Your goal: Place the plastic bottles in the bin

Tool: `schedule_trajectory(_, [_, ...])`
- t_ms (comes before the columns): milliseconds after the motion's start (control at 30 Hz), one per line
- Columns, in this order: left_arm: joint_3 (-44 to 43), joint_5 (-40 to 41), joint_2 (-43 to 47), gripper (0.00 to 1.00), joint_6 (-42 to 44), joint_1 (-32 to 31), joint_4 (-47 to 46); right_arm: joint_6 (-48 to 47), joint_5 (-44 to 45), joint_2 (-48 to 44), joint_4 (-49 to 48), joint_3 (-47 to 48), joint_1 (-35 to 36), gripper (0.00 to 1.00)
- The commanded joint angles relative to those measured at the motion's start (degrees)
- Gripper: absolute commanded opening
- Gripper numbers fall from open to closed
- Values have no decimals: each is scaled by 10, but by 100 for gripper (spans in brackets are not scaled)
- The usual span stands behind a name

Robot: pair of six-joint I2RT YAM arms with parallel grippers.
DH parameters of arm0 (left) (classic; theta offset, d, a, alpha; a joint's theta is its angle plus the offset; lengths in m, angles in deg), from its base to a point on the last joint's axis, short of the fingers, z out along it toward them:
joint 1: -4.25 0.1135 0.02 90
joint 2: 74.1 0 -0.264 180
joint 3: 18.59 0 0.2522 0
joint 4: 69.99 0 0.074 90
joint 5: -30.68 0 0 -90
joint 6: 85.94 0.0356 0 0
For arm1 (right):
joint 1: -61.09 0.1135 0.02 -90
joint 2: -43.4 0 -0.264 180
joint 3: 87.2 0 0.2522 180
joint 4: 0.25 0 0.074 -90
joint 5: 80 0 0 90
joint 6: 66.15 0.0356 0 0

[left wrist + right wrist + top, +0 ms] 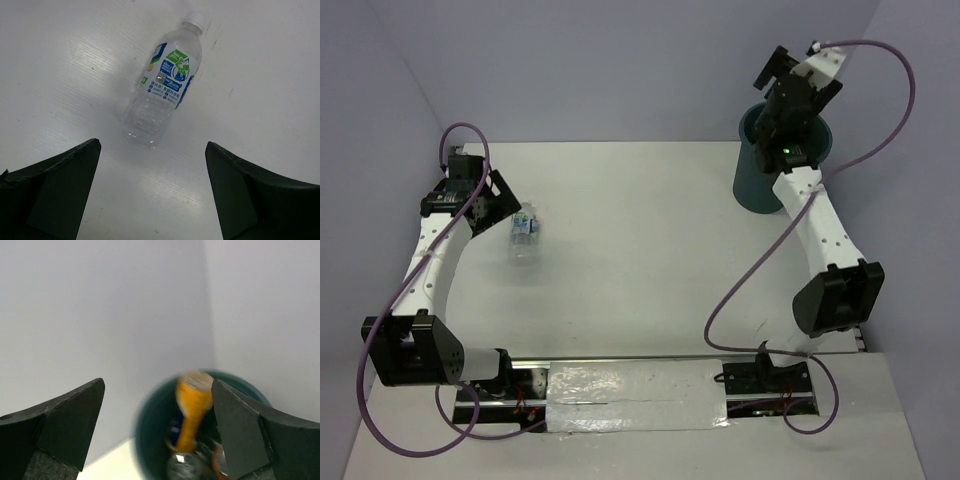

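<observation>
- Top external view: one labelled bottle (pixel 523 236) lies on its side on the table (pixel 650 260), at the left. It is well apart from the bin (pixel 760 185), which stands at the far right.
- The left gripper (pixel 503 203) is just beside this bottle and is plainly the nearer one. Its arm is folded, with the forearm reaching away from the base.
- The right gripper (pixel 790 100) is raised over the bin, its arm stretched far forward.
- Left wrist view: the labelled bottle (pixel 165 85) lies just ahead of the left gripper (pixel 152 150). Its base is nearest the gap and its cap points away to the upper right.
- The jaws stand wide apart and empty. In my judgement the long axis runs roughly along the reach, so the jaws would close across the body after a short advance.
- Right wrist view: the right gripper (pixel 157 384) is released, with nothing between its jaws.
- Below it, the orange bottle (pixel 192 407) shows blurred, inside the bin (pixel 145 432). A clear bottle (pixel 182 465) lies lower down.
</observation>
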Motion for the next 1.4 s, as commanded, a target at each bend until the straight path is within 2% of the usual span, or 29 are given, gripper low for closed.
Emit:
schedule_trajectory(0, [-13,-2,1,99,-9,1,-16,-14,-90,-25,64,124,63,94])
schedule_trajectory(33, [-15,5,-1,100,-9,0,-15,-13,-118,-11,149,157,84,95])
schedule_trajectory(100, [-18,13,-8,99,-10,0,-10,-7,-147,18,226,229,128,95])
schedule_trajectory(133, [-22,24,-17,99,-9,1,-8,-3,-161,47,293,246,176,95])
schedule_trajectory(233, [-28,42,-36,99,3,0,0,32,-183,76,366,248,259,96])
schedule_trajectory(367, [-43,42,-106,99,24,0,21,94,-205,58,368,150,319,97])
schedule_trajectory(500, [-36,38,-148,99,31,-2,7,146,-244,28,372,62,324,97])
schedule_trajectory(667, [-14,-13,-191,100,31,-7,-41,169,-239,-12,365,-4,327,97])
schedule_trajectory(933, [21,6,-223,99,34,-41,-67,185,-246,-21,362,-42,331,98])
schedule_trajectory(1133, [21,41,-266,99,26,-60,-46,190,-254,-18,356,-51,331,98])
schedule_trajectory(1233, [21,49,-266,84,21,-68,-41,190,-255,-18,353,-52,331,98])
schedule_trajectory(1267, [20,51,-262,74,22,-74,-42,190,-252,-18,353,-52,332,98])
schedule_trajectory(1367, [6,43,-236,60,34,-81,-38,183,-261,-12,358,-42,330,98])
